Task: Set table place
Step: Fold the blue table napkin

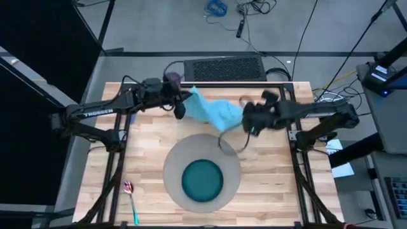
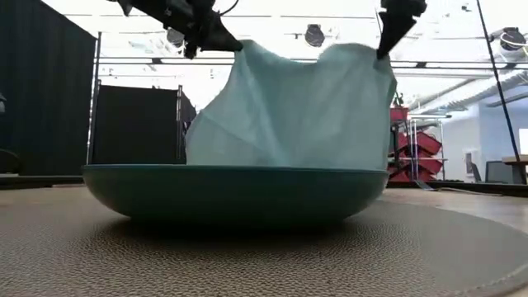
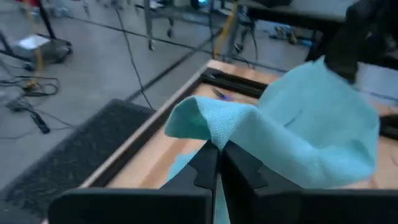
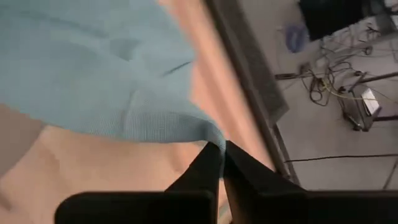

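Overhead, the light blue napkin (image 1: 213, 111) hangs stretched beyond the teal plate (image 1: 202, 179), left gripper (image 1: 180, 106) and right gripper (image 1: 249, 124) each pinching a corner. Level across, it drapes behind the plate; wrist views seemingly confirm both grips clenched on cloth

A lab: floor cables (image 1: 219, 9), red parts bins (image 2: 421, 153), ceiling lights (image 2: 313, 35).

Napkin (image 1: 213, 111) light blue; plate (image 1: 202, 179) teal; mat (image 1: 175, 159) grey; table (image 1: 267, 159) pale wood; spoon (image 1: 131, 200) pink-bowled, green-handled.
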Action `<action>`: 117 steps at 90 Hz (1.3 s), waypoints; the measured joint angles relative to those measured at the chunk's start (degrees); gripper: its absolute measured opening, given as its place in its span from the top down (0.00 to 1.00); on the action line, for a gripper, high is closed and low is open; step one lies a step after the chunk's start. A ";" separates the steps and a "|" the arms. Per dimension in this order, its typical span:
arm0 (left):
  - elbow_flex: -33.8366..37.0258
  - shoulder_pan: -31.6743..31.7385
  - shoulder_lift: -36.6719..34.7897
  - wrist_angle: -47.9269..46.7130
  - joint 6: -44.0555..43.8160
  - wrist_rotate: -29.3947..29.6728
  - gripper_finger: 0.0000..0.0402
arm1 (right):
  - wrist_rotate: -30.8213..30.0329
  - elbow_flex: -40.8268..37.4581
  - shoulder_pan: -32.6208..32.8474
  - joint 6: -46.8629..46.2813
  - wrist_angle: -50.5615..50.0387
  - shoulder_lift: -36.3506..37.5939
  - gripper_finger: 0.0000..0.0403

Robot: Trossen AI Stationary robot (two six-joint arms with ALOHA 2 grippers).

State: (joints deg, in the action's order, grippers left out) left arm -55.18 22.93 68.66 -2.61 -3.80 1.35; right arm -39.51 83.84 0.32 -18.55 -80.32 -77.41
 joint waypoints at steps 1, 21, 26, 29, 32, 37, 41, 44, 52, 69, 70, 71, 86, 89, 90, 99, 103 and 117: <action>-0.07 0.39 0.00 0.12 0.09 0.01 1.00 | 0.04 0.05 -0.77 0.76 0.35 0.45 1.00; -1.23 9.07 0.00 5.08 1.34 -1.95 1.00 | 0.99 0.21 -14.66 16.41 12.35 7.67 1.00; -2.13 11.24 0.00 6.70 1.22 -3.10 1.00 | 2.79 0.21 -17.66 20.60 16.35 8.72 1.00; -2.87 12.42 0.00 7.56 1.19 -3.83 1.00 | 4.09 0.21 -19.35 22.60 18.89 9.13 1.00; -3.67 13.46 0.00 8.04 1.17 -4.61 1.00 | 5.53 0.21 -20.95 24.65 21.47 9.58 1.00; -5.17 14.70 0.00 8.47 1.15 -5.88 1.00 | 7.42 0.23 -23.26 27.52 25.32 9.83 1.00; -6.24 15.33 0.00 8.71 1.19 -6.77 1.00 | 8.35 0.23 -24.72 29.86 28.39 9.82 1.00; -7.06 15.54 0.00 8.81 1.20 -7.28 1.00 | 8.79 0.23 -25.58 31.57 30.65 9.80 1.00; -8.97 15.73 0.00 9.73 1.60 -8.63 1.00 | 9.97 0.23 -27.28 35.83 36.82 9.77 1.00; -12.37 15.77 0.00 9.79 1.63 -8.89 1.00 | 10.52 3.87 -30.82 42.22 44.50 9.21 1.00; -12.50 15.77 0.00 9.77 1.63 -8.94 1.00 | 10.82 4.36 -31.05 42.34 44.56 9.15 1.00; -12.61 15.77 0.00 9.79 1.62 -9.02 1.00 | 11.16 4.84 -31.29 42.48 44.59 9.07 1.00; -13.07 15.73 0.87 8.49 1.17 -11.28 1.00 | 18.22 12.82 -33.01 41.38 41.24 7.29 1.00; -13.05 15.57 1.11 7.32 1.17 -11.58 1.00 | 20.04 13.95 -32.91 39.96 38.97 7.13 1.00; -13.05 15.49 1.20 6.89 1.18 -11.70 1.00 | 20.52 14.21 -32.87 39.49 38.30 7.11 1.00; -13.02 14.29 2.26 3.33 1.21 -11.88 1.00 | 21.93 14.62 -31.03 34.44 31.49 7.00 1.00; -12.98 13.63 2.81 2.35 1.23 -12.17 1.00 | 21.95 14.57 -30.02 31.93 27.96 6.61 1.00; -12.94 10.71 3.96 1.07 1.64 -13.86 1.00 | 21.92 14.53 -24.65 23.69 18.12 5.28 1.00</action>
State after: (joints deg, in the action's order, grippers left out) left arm -68.12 33.64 72.62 -1.54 -2.16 -12.52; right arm -17.59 98.37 -24.33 5.14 -62.20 -72.13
